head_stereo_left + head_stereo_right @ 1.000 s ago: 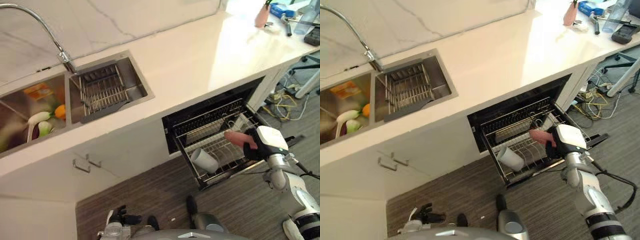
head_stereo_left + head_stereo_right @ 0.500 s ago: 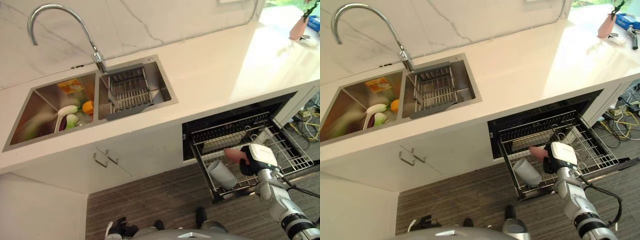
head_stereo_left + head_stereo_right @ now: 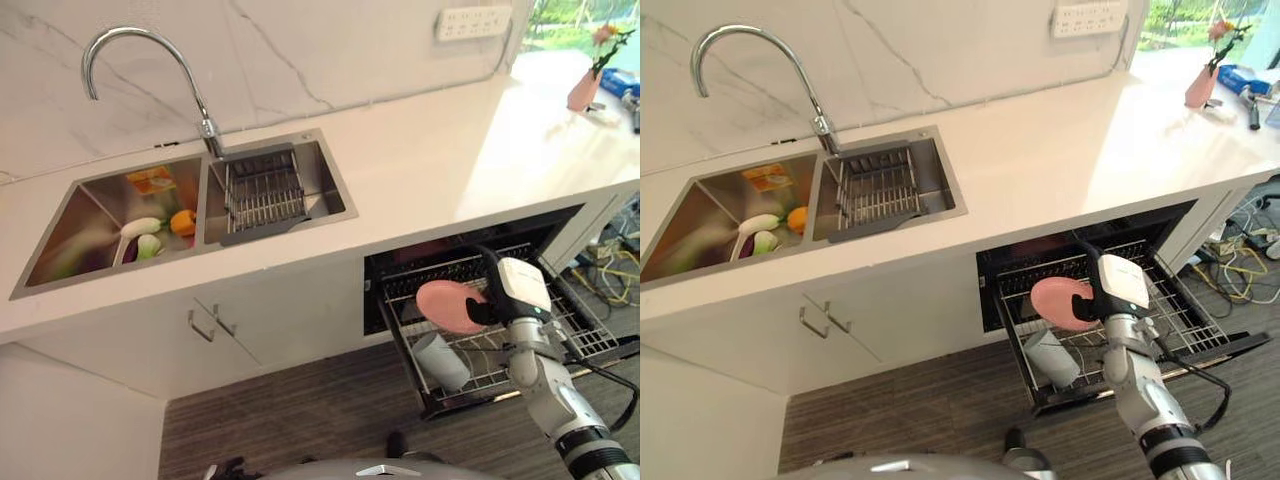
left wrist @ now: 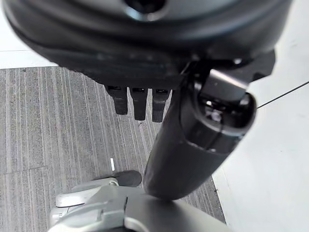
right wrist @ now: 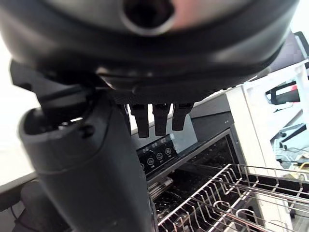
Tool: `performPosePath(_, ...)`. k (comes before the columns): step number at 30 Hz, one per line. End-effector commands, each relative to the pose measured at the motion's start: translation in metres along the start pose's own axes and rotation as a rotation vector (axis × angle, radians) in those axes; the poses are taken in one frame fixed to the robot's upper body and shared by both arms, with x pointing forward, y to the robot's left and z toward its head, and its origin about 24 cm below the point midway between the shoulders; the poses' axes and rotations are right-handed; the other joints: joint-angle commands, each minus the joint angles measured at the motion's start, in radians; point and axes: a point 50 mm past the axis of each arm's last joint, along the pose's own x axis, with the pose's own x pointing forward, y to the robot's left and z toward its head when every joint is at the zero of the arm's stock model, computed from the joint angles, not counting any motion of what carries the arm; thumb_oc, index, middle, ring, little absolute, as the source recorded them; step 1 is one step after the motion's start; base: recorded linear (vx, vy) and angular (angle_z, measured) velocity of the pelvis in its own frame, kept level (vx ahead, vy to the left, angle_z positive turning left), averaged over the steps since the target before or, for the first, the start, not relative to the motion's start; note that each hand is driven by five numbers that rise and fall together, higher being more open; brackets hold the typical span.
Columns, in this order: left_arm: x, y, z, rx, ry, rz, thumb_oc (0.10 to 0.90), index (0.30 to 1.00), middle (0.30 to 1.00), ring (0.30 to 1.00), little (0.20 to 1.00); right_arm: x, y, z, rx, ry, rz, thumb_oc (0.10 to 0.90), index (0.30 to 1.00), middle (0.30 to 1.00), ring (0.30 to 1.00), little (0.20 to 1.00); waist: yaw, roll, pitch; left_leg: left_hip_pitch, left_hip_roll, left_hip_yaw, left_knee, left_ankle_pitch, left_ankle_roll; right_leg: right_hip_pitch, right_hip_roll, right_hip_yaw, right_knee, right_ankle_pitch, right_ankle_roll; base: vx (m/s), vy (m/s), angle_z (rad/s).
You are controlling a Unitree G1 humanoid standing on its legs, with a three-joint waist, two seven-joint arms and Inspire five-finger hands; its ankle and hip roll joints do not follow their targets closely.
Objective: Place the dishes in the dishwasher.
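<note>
- The pink plate (image 3: 449, 306) now shows its round face above the pulled-out dishwasher rack (image 3: 590, 335); half a second ago only a small pink edge showed beside the right hand (image 3: 492, 305).
- The whole picture has shifted between the two moments, so the camera has moved; the sink (image 3: 330, 182) and counter (image 3: 440, 160) keep their places relative to each other.
- The right hand is open at the plate's right edge, its fingers straight, and the plate leans face up, over the left half of the rack.
- The left hand (image 4: 137, 101) shows in its own wrist view above the striped floor (image 4: 43, 121), fingers hanging straight and holding nothing.
- The rack reaches out from the open dishwasher (image 3: 400, 262) under the counter's near edge, over the floor; its right half is bare wire with open room.
- A white cup (image 3: 440, 360) lies tilted in the rack's near left corner, just below the plate.
- The sink sits at far left in the counter, with a curved tap (image 3: 140, 60) behind it.
- The sink's right basin holds a wire drainer (image 3: 262, 192); the left basin holds green and orange items (image 3: 160, 232), too small to identify.
- A pink vase (image 3: 584, 88) stands at the counter's far right end.
</note>
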Motion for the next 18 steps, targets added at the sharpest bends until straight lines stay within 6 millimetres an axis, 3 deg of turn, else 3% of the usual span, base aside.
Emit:
performPosePath(1,0.002,0.001,0.004,0.063,0.008,-0.019,0.800,0.900,0.900,0.900,0.900,0.020,-0.047,0.014,0.068,-0.049,-0.168,0.800,0.900,0.900,0.900,0.900,-0.011,-0.068,-0.008,0.012,-0.026,0.011,0.010,-0.045,-0.004,0.055,-0.093,0.003,0.014,-0.111,0.101,0.00,0.000,0.00)
performPosePath(4,0.002,0.002,0.006,0.050,0.006,-0.014,0.800,0.900,0.900,0.900,0.900,0.014,-0.060,-0.004,0.029,0.016,-0.198,0.800,0.900,0.900,0.900,0.900,-0.016,-0.070,-0.010,0.018,-0.024,0.013,0.010,-0.058,-0.004,0.059,-0.090,0.005,0.014,-0.121,0.103,0.05,-0.007,0.00)
performPosePath(5,0.003,0.003,0.007,0.024,0.003,-0.003,0.800,0.900,0.900,0.900,0.900,0.003,-0.076,-0.036,0.046,0.178,-0.298,0.800,0.900,0.900,0.900,0.900,-0.029,-0.072,-0.011,0.016,-0.022,0.017,0.010,-0.057,-0.005,0.054,-0.088,0.007,0.014,-0.119,0.104,0.00,0.000,0.00)
performPosePath(6,0.003,0.004,0.009,0.008,0.000,0.004,0.800,0.900,0.900,0.900,0.900,-0.007,-0.082,-0.051,0.106,0.272,-0.356,0.800,0.900,0.900,0.900,0.900,-0.030,-0.074,-0.012,0.014,-0.022,0.019,0.010,-0.057,-0.005,0.051,-0.088,0.010,0.014,-0.116,0.103,0.00,0.000,0.00)
performPosePath(7,0.003,0.004,0.009,0.008,0.000,0.004,0.800,0.900,0.900,0.900,0.900,-0.007,-0.082,-0.051,0.106,0.272,-0.356,0.800,0.900,0.900,0.900,0.900,-0.030,-0.074,-0.012,0.014,-0.022,0.019,0.010,-0.057,-0.005,0.051,-0.088,0.010,0.014,-0.116,0.103,0.00,0.000,0.00)
performPosePath(9,0.004,0.007,0.012,-0.006,-0.010,0.017,0.800,0.900,0.900,0.900,0.900,-0.033,-0.090,-0.092,0.130,0.486,-0.473,0.800,0.900,0.900,0.900,0.900,-0.038,-0.078,-0.012,0.014,-0.021,0.022,0.010,-0.059,-0.005,0.051,-0.086,0.009,0.014,-0.117,0.104,0.00,0.000,0.00)
performPosePath(11,0.004,0.010,0.010,-0.013,-0.003,0.023,0.800,0.900,0.900,0.900,0.900,-0.054,-0.106,-0.109,0.117,0.605,-0.534,0.800,0.900,0.900,0.900,0.900,-0.047,-0.080,-0.016,0.010,-0.020,0.024,0.010,-0.060,-0.006,0.047,-0.086,0.010,0.014,-0.116,0.103,0.01,-0.007,0.02)
performPosePath(12,0.004,0.011,0.010,-0.016,-0.005,0.029,0.800,0.900,0.900,0.900,0.900,-0.074,-0.106,-0.130,0.114,0.729,-0.567,0.800,0.900,0.900,0.900,0.900,-0.050,-0.082,-0.018,0.010,-0.020,0.024,0.010,-0.062,-0.006,0.047,-0.087,0.007,0.014,-0.117,0.103,0.00,0.000,0.00)
performPosePath(15,0.004,0.014,0.013,-0.023,-0.017,0.039,0.800,0.900,0.900,0.900,0.900,-0.098,-0.095,-0.145,0.089,0.884,-0.603,0.800,0.900,0.900,0.900,0.900,-0.055,-0.081,-0.021,0.005,-0.018,0.022,0.010,-0.054,-0.008,0.044,-0.088,-0.001,0.014,-0.108,0.100,-0.01,-0.002,-0.02)
performPosePath(18,0.004,0.012,0.012,-0.006,-0.021,0.029,0.800,0.900,0.900,0.900,0.900,-0.123,-0.078,-0.164,-0.002,1.035,-0.520,0.800,0.900,0.900,0.900,0.900,-0.056,-0.075,-0.025,0.008,-0.016,0.020,0.010,-0.056,-0.009,0.048,-0.087,-0.007,0.014,-0.113,0.100,0.01,0.001,-0.03)
